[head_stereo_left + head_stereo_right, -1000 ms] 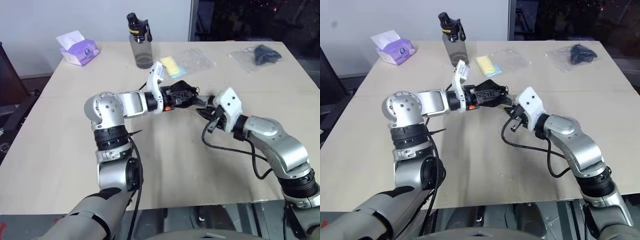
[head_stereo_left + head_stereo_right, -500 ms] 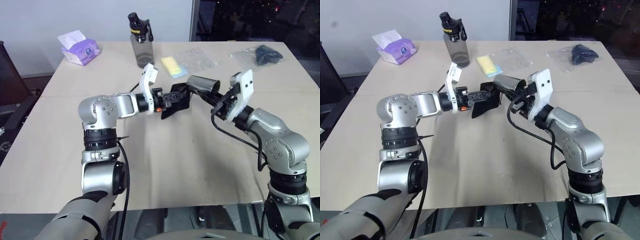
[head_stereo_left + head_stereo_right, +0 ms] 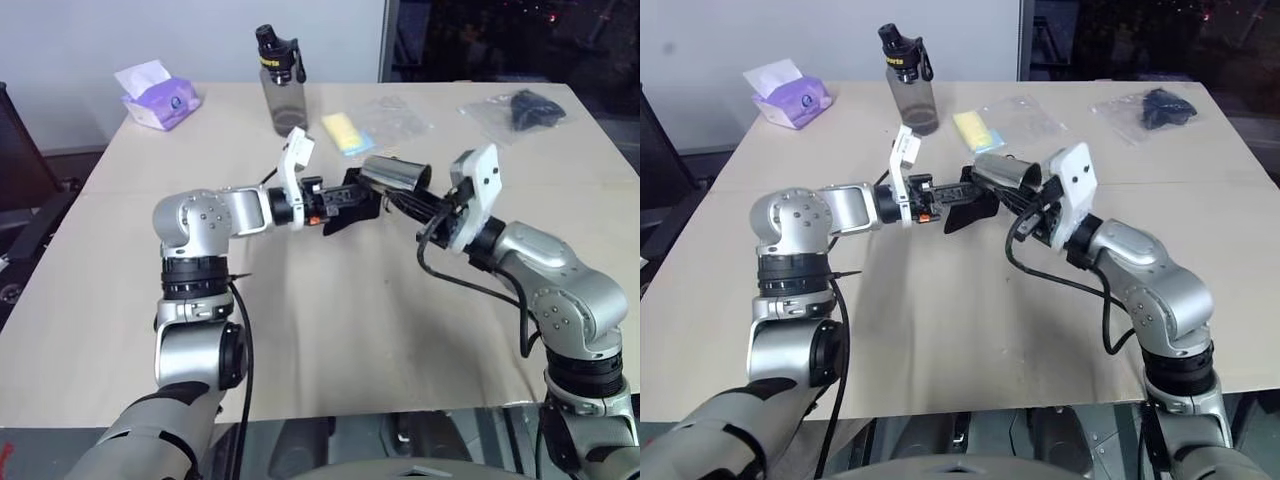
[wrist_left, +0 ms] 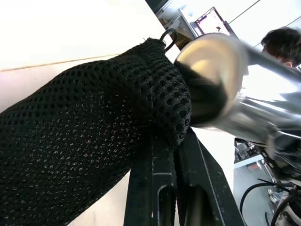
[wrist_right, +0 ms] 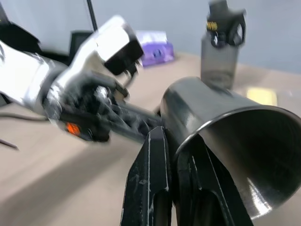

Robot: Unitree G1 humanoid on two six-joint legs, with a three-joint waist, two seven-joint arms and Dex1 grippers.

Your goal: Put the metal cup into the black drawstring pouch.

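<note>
The metal cup (image 3: 393,174) is a shiny steel tumbler held on its side above the table, base toward the pouch and mouth toward my right wrist. My right gripper (image 3: 420,200) is shut on its rim, one finger (image 5: 151,165) outside and the other inside the cup (image 5: 221,127). The black drawstring pouch (image 3: 350,212) is a mesh fabric bag hanging from my left gripper (image 3: 335,195), which is shut on its edge. In the left wrist view the cup's base (image 4: 211,70) sits right beside the top of the pouch (image 4: 94,141); I cannot tell whether they touch.
A smoky-grey bottle (image 3: 280,85) with a black cap stands at the back of the beige table (image 3: 330,330). A purple tissue pack (image 3: 155,100) lies at the back left. A yellow item in clear plastic (image 3: 345,130) and a dark bundle in plastic (image 3: 520,110) lie behind the grippers.
My right gripper has risen and rolled, bringing the cup up into view beside the pouch. The left gripper still holds the pouch in about the same place.
</note>
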